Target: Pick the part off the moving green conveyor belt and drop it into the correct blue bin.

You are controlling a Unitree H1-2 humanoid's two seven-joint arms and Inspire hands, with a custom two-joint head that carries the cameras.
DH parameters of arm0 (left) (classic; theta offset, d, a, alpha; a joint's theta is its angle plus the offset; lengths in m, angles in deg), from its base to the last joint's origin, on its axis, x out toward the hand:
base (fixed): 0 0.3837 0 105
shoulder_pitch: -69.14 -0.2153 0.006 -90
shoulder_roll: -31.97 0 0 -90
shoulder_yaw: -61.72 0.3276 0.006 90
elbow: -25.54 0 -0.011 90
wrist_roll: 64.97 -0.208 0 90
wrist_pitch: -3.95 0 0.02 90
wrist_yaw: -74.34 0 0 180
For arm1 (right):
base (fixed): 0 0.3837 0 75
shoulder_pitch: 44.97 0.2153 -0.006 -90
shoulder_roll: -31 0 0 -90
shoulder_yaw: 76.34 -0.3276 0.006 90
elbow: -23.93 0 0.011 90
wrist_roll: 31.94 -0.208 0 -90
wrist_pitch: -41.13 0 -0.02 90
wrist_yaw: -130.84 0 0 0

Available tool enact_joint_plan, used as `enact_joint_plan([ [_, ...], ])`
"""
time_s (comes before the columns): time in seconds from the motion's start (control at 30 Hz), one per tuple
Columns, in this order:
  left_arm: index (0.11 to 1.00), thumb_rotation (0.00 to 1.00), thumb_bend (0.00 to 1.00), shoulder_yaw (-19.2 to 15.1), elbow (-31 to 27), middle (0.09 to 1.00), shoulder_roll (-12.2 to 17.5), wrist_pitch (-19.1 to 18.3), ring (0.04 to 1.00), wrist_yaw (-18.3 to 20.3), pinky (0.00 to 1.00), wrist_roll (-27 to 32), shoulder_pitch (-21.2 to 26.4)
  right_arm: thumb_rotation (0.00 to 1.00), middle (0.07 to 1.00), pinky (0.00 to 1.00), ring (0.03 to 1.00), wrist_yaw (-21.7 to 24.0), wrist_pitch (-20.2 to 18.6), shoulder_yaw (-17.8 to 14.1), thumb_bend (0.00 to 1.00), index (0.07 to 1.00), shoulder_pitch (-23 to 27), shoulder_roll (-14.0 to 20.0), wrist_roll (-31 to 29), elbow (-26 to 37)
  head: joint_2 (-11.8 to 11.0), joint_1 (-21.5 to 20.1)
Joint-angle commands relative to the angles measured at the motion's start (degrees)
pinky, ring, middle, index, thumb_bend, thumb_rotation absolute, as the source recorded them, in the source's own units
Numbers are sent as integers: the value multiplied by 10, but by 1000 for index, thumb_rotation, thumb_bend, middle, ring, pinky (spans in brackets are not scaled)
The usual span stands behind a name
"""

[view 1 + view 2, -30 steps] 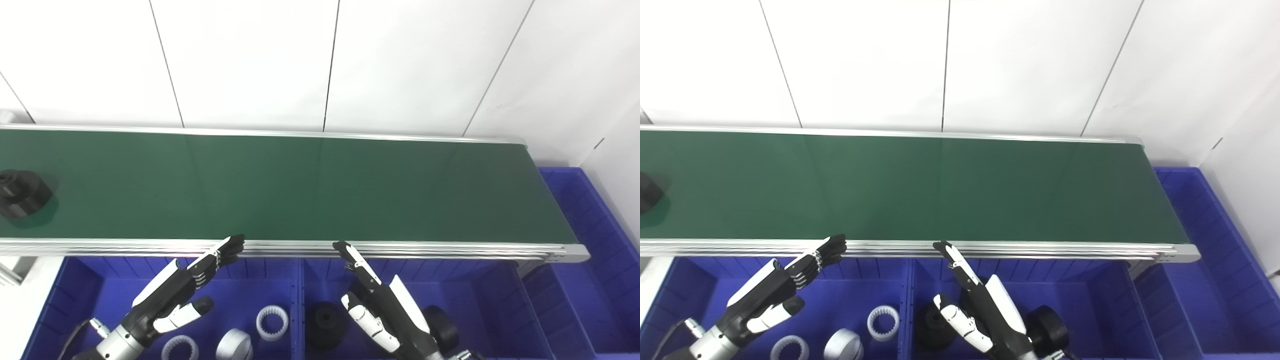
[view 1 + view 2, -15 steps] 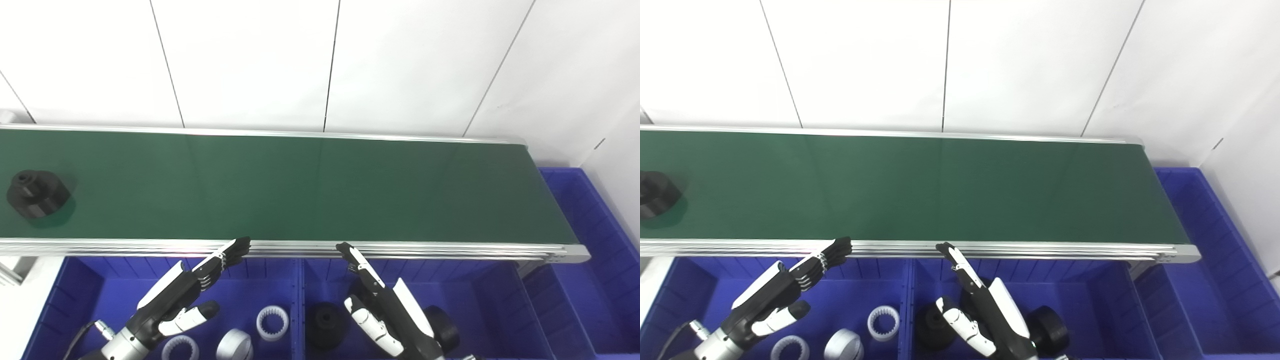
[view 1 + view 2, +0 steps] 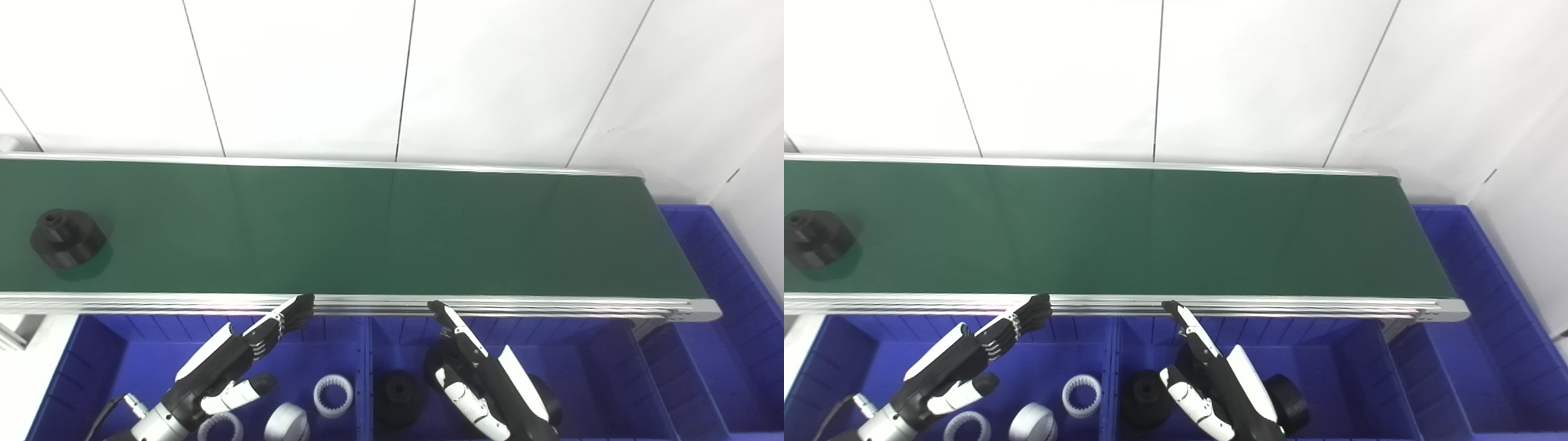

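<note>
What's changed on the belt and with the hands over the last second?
The black part has ridden the green conveyor belt rightward, from the left edge to fully in view. Both open hands, left hand and right hand, drifted slightly right over the blue bins; neither took hold of anything. The white and black parts in the bins stayed put.

A black part (image 3: pixel 68 238) sits on the green conveyor belt (image 3: pixel 367 233) near its left end, closer to the front edge. Below the front rail, the left hand (image 3: pixel 229 367) and the right hand (image 3: pixel 484 383) hover over the blue bins (image 3: pixel 147 367), fingers (image 3: pixel 288 312) extended and apart, holding nothing.
</note>
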Motion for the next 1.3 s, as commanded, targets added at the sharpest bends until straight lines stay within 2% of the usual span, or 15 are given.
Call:
enact_joint_plan([
  [0.0,966,828,592,-3,-21,981,1,12,974,-10,966,5,8,939,981,924,966,-1,-1,-3,304,968,3,0,-6,23,0,1],
  [0.1,961,821,597,-3,-23,977,-1,7,973,-13,967,8,7,935,981,918,963,0,2,-3,310,968,5,0,-8,19,-4,11],
  [0.23,958,824,600,1,-12,974,-11,17,960,-15,932,-3,7,943,981,928,968,1,11,-8,319,968,0,8,-15,13,-24,75],
  [0.27,958,825,600,0,-7,973,-18,19,958,-15,925,-11,8,944,982,931,969,1,13,-10,320,968,-3,12,-16,13,-39,109],
  [0.3,953,810,588,-2,-4,965,-22,21,942,-14,905,-17,9,963,983,939,975,1,15,-12,326,969,-5,14,-16,14,-39,109],
  [0.4,943,775,584,-4,10,955,-34,21,927,-15,880,-37,13,965,984,948,984,-3,38,-16,309,967,-9,23,-23,4,-85,174],
  [0.43,937,739,579,-5,14,950,-37,21,921,-14,872,-41,15,966,984,938,981,-4,45,-17,296,965,-10,25,-24,0,-85,174],
  [0.47,932,714,579,-7,19,945,-40,21,916,-13,864,-42,17,960,986,936,982,-6,54,-17,279,963,-10,27,-25,-8,-109,193],
  [0.5,930,702,579,-9,22,942,-42,21,913,-12,861,-44,18,956,987,935,982,-8,60,-17,270,963,-10,28,-26,-13,-112,196],
  [0.53,927,691,580,-11,23,940,-43,21,910,-13,857,-46,19,951,987,934,983,-9,65,-17,263,962,-10,28,-24,-21,-134,208],
  [0.57,922,665,576,-13,23,936,-43,21,905,-14,850,-47,19,962,989,924,979,-10,69,-16,260,962,-9,28,-23,-26,-134,208],
  [0.6,919,651,574,-14,24,933,-44,21,902,-14,846,-48,19,969,989,919,976,-12,73,-16,258,962,-7,28,-21,-33,-156,215],
  [0.77,894,611,579,-18,32,908,-41,21,876,-24,811,-62,22,937,981,907,966,-15,87,-10,222,959,6,22,-24,-63,-184,214],
  [1.03,876,615,572,-12,33,896,-41,21,858,-34,784,-70,25,931,976,875,954,-10,72,-8,191,949,13,21,-24,-62,-182,211],
  [1.27,880,629,580,-6,27,896,-41,21,856,-42,778,-76,24,826,969,877,953,-13,89,-11,130,941,18,23,-27,-59,-168,210],
])
